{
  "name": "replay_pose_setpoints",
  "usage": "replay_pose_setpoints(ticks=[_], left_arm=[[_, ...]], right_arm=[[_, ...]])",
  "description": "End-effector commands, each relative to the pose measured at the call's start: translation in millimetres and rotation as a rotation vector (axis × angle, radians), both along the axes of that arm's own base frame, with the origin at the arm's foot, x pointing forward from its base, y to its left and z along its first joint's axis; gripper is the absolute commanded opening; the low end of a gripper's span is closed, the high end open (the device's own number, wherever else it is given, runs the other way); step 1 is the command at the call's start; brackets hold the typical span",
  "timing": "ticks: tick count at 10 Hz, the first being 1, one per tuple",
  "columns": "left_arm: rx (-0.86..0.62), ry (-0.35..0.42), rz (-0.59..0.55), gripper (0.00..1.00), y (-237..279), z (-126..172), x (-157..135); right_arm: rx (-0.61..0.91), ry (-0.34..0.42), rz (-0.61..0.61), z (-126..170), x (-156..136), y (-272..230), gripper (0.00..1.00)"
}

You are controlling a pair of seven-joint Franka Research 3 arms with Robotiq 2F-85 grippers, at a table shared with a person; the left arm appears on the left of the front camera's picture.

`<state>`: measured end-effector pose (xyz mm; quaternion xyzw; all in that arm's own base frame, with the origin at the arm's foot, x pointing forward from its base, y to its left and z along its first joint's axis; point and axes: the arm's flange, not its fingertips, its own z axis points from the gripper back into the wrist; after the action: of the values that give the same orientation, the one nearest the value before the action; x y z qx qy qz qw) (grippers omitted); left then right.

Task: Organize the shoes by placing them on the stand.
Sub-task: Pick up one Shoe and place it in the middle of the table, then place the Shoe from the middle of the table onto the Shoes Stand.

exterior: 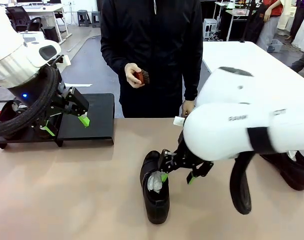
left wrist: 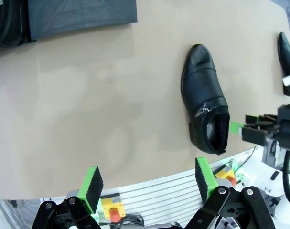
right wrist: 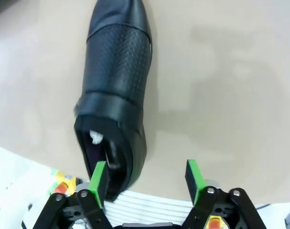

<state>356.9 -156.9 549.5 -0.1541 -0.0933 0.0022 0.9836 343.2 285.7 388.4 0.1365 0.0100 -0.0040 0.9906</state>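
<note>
One shoe (exterior: 157, 205) lies in the middle of the bench (exterior: 66, 190), close to the robot's edge, with its heel toward that edge. The right fingers (right wrist: 98, 176) are spread wide at the heel end. One green pad is at the shoe's opening, the other is over the bare bench beside it, and they grip nothing. I cannot tell whether the pad touches the leather. The left fingers (exterior: 84, 120) are also released and hang empty above the bench, short of the stand (exterior: 94, 115) at the far left corner. Another shoe (left wrist: 6, 26) rests at the stand's end. One more shoe lies near the right edge, partly behind the right arm. The person holds a small brush (exterior: 141, 77) in one hand (exterior: 131, 75).
</note>
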Motion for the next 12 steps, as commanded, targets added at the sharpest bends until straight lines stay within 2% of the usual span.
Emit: replay_pose_setpoints(ticks=[1,10,11,12], left_arm=[[0.008,-0.003,-0.01,1.0,2.2,0.8,0.0],[0.008,-0.003,-0.01,1.0,2.2,0.8,0.0],[0.008,-0.003,-0.01,1.0,2.2,0.8,0.0],[0.0,0.0,0.0,1.0,0.0,0.1,-0.1]], right_arm=[[-0.019,-0.001,-0.019,-15.5,9.2,9.2,1.0],[-0.019,-0.001,-0.019,-15.5,9.2,9.2,1.0],[-0.004,0.017,-0.004,-17.8,6.9,3.9,1.0],[-0.073,-0.017,-0.017,-7.8,10.9,-34.1,1.0]])
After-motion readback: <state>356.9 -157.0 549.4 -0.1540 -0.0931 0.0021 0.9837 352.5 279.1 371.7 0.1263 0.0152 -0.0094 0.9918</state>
